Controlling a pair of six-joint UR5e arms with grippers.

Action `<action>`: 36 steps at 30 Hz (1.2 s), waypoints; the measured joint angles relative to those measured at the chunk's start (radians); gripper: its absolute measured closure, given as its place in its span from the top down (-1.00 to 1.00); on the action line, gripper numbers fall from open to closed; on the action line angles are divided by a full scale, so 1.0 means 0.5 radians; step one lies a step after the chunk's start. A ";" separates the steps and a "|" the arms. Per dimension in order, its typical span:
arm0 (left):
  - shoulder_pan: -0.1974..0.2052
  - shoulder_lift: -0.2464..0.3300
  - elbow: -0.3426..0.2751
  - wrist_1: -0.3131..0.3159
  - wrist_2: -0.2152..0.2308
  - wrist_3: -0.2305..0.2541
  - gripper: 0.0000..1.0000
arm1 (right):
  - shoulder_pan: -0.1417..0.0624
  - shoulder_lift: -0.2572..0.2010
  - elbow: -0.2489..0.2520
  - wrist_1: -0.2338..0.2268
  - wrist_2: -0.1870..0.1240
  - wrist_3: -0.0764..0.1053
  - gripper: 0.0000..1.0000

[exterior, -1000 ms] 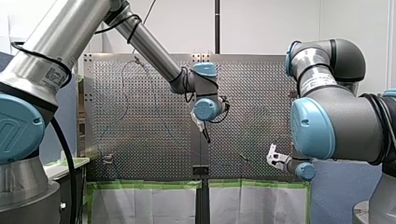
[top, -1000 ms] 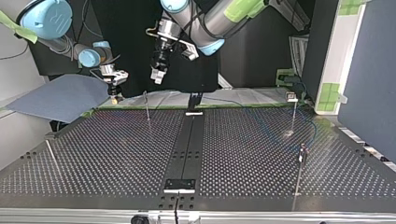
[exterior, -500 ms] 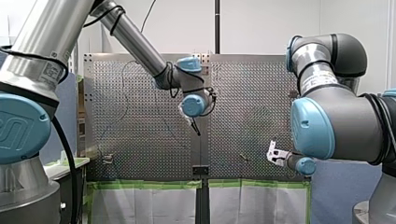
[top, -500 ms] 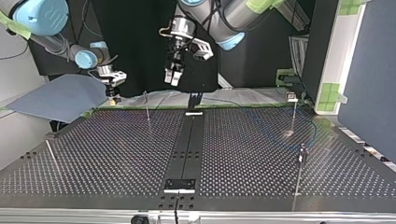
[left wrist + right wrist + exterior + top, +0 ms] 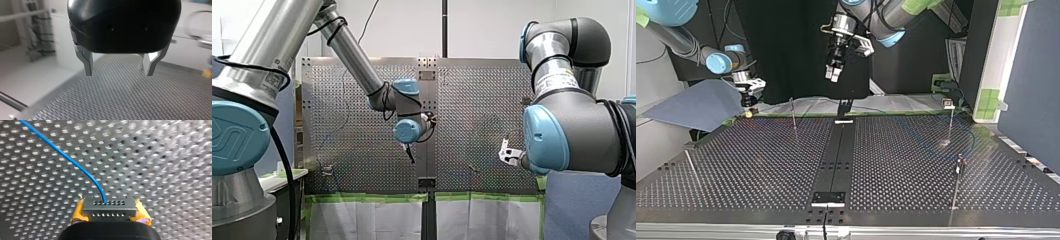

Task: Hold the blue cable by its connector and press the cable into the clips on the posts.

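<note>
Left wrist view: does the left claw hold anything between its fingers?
No, the left claw is open, and only the perforated table shows between its fingers.

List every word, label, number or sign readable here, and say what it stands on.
Nothing reads clearly.
Sticker on my left arm: print too small to read.
Sticker on my right arm: too blurred to read.
Blue joint cap: raised logo, no legible letters.

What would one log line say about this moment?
left jaws: open, empty | right jaws: shut on connector | blue cable: runs from connector
</note>
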 joint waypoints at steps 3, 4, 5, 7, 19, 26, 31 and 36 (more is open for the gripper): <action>0.002 -0.051 -0.053 -0.017 -0.037 0.007 1.00 | 0.000 -0.051 0.003 0.001 0.000 0.000 -1.00; 0.002 -0.066 -0.069 -0.022 -0.043 0.008 1.00 | -0.001 -0.071 0.006 0.000 0.000 0.000 -1.00; 0.002 -0.077 -0.086 -0.026 -0.048 0.009 1.00 | -0.001 -0.086 0.008 -0.001 0.000 0.000 -1.00; 0.002 -0.092 -0.126 -0.033 -0.056 0.011 1.00 | 0.000 -0.121 0.011 -0.001 -0.003 -0.002 -1.00; 0.003 -0.103 -0.334 -0.048 -0.043 0.029 1.00 | 0.018 -0.315 0.065 -0.038 0.006 -0.006 -1.00; 0.003 -0.103 -0.388 -0.057 -0.038 0.048 1.00 | 0.022 -0.341 0.065 -0.045 0.004 -0.003 -1.00; 0.003 -0.103 -0.390 -0.058 -0.037 0.050 1.00 | 0.023 -0.342 0.065 -0.045 0.004 -0.003 -1.00; 0.003 -0.103 -0.391 -0.058 -0.037 0.050 1.00 | 0.023 -0.343 0.065 -0.045 0.004 -0.003 -1.00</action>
